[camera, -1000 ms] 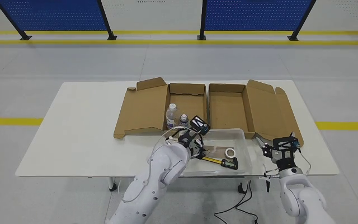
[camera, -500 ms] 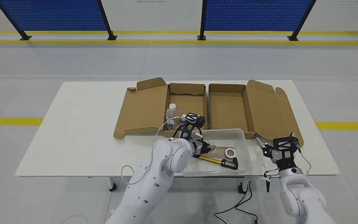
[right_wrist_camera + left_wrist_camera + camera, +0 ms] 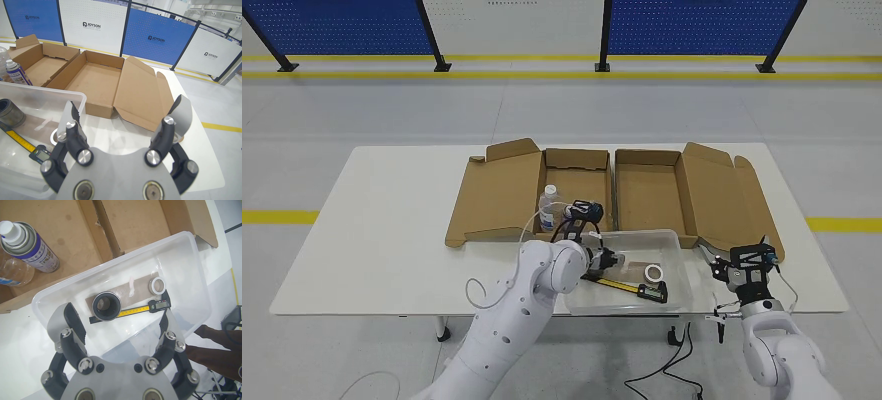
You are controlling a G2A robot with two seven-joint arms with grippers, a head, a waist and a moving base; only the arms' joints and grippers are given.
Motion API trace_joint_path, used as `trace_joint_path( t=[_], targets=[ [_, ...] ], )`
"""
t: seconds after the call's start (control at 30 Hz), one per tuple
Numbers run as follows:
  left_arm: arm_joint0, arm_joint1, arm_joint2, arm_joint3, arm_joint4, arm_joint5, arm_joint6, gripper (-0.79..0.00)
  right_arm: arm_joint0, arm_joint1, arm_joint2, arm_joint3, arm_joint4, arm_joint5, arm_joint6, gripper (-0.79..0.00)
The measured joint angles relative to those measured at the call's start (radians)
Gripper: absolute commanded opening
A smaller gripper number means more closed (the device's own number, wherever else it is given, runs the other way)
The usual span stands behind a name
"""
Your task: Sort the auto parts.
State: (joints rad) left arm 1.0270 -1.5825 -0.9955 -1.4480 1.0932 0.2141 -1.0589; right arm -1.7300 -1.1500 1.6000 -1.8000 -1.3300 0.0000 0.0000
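A clear plastic bin (image 3: pixel 672 236) stands at the table's front edge. In it lie a dark steel sleeve (image 3: pixel 106 308), a silver ring (image 3: pixel 158 286) and a digital caliper (image 3: pixel 132 311) with a yellow scale, partly on a brown sheet (image 3: pixel 140 287). My left gripper (image 3: pixel 119 323) hangs open just above the bin's near left end, with the sleeve ahead of its fingers and nothing between them. To the right of the bin, my right gripper (image 3: pixel 126 111) stands open and empty over the table. It appears in the top view as the right gripper (image 3: pixel 747 262), near the ring (image 3: pixel 653 272).
Two open cardboard boxes (image 3: pixel 577 190) (image 3: pixel 647 200) lie side by side behind the bin, flaps spread. A spray can (image 3: pixel 28 247) and a clear water bottle (image 3: pixel 548 205) stand in the left box. The right box's flap (image 3: pixel 140 91) lies flat near my right gripper.
My left wrist has turned a little over the bin's left end. The right arm has kept still.
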Motion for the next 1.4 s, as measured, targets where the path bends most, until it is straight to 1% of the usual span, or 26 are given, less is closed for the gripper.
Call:
trace_joint_path(
  t=[0.07,0.2,0.4,0.67,1.2,1.4],
  targets=[
    [0.0,0.001,-0.002,0.001,0.002,-0.002,0.001,-0.391,0.0,0.0,0.0,0.0,0.0,0.0,0.0,0.0],
    [0.004,0.005,-0.008,0.003,0.011,-0.005,0.005,-0.477,0.0,0.0,0.0,0.0,0.0,0.0,0.0,0.0],
    [0.007,0.008,-0.009,0.005,0.017,-0.004,0.011,-0.48,0.0,0.0,0.0,0.0,0.0,0.0,0.0,0.0],
    [0.008,0.012,-0.011,0.023,0.037,-0.004,0.022,-0.517,0.0,0.0,0.0,0.0,0.0,0.0,0.0,0.0],
    [0.0,0.012,-0.003,0.078,0.01,0.005,0.02,-0.508,0.0,0.0,0.0,0.0,0.0,0.0,0.0,0.0],
    [-0.01,0.008,0.007,0.107,-0.011,0.006,0.017,-0.486,0.0,0.0,0.0,0.0,0.0,0.0,0.0,0.0]
  ],
)
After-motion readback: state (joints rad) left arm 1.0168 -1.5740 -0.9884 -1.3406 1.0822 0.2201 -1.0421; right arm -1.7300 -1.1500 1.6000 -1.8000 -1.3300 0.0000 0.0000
